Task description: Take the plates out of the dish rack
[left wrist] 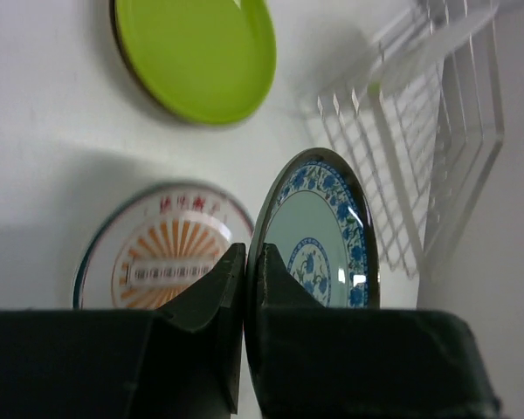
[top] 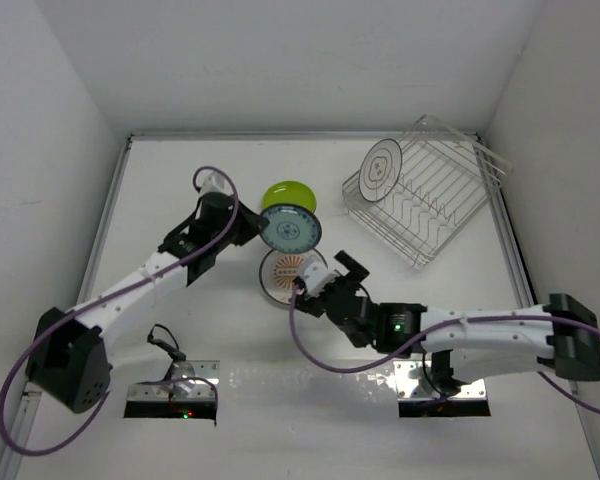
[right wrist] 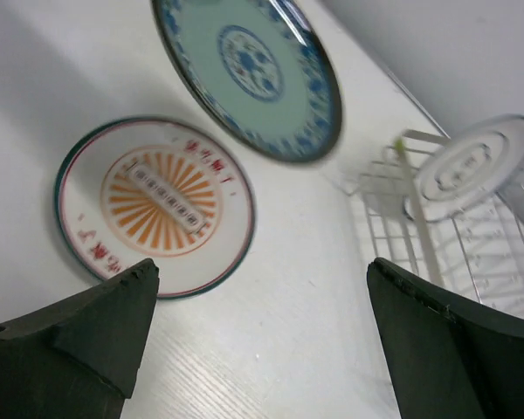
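left pincer (left wrist: 246,262) tight on blue-patterned plate (left wrist: 319,236), right pincer (right wrist: 262,271) wide; orange plate (right wrist: 157,205) lettering unreadable

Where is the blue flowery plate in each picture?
Top view: blue plate in the middle, just above the orange sunburst plate.
Left wrist: blue plate right of centre, standing on edge.
Right wrist: blue plate top centre, tilted.
Shared landmark: the orange sunburst plate, beside it in all three.

A white table (top: 170,190) sits boxed in by plain white walls (top: 300,60) at left, back and right, evenly lit, with soft glare showing on its glossy near part.
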Motion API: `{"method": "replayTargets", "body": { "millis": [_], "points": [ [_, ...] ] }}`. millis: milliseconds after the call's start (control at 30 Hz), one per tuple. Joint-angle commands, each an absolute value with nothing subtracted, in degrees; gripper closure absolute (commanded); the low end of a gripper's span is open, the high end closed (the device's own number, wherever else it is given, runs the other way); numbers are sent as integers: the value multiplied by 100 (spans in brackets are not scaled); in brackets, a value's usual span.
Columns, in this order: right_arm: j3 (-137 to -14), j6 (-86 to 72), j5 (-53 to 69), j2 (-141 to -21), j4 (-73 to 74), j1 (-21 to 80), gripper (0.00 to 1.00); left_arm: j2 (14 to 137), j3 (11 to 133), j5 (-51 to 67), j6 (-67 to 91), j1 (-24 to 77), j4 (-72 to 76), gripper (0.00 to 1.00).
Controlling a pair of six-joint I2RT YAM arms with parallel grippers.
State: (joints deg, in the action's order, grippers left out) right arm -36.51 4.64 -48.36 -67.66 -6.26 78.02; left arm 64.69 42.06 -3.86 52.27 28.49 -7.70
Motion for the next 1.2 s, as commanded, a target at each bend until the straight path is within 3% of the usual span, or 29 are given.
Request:
{"method": "replayTargets", "body": {
  "millis": [0, 333, 500, 567, 600, 667, 700, 733, 767, 800, 900, 1133, 1167],
  "points": [
    [-3525, -762, -5967, -5750, -467, 7778, 1, 7257, 5087, -1054, 4905, 2576, -141, 100],
    [-3542, -1661, -6064, -3938, 1335, 7761, 1, 10264, 7549, -1099, 4456, 1951, -483, 100],
    [-3533, -1749, -6485, -3761, 1617, 7743, 1, 10792, 7787, -888, 4456, 1942, -527, 88],
    [-3577, -1906, -6863, -3858, 1714, 7743, 1, 10837, 7726, -756, 4474, 1942, -466, 78],
    [-3603, -1942, -6960, -4032, 1749, 7708, 1, 10854, 7656, -721, 4508, 1942, -457, 61],
    [-3726, -2030, -7188, -4340, 1836, 7542, 1, 10846, 7577, -589, 4500, 1951, -501, 44],
    [-3814, -2178, -6989, -4759, 2202, 6958, 1, 10776, 7541, -606, 4526, 1977, -588, 24],
    [-4102, -2519, -6448, -4990, 2406, 6404, 1, 10714, 7515, -624, 4526, 2004, -650, 18],
    [-4200, -2575, -4650, -5201, 2460, 5154, 1, 10653, 7480, -633, 4457, 2021, -685, 7],
    [-4253, -2636, -3797, -5621, 2270, 4628, 1, 10531, 7506, -720, 4421, 2082, -773, 2],
    [-4568, -2856, -2270, -6291, 1839, 3631, 1, 10249, 7708, -957, 4246, 2153, -1510, 0],
    [-6132, -4127, -2022, -8111, 1444, 2744, 1, 8353, 7014, -1337, 3964, 2171, -2215, 0],
    [-6239, -4340, -2004, -8382, 1337, 2525, 1, 7854, 6309, -1232, 3555, 2180, -2232, 0]
  ]
}}
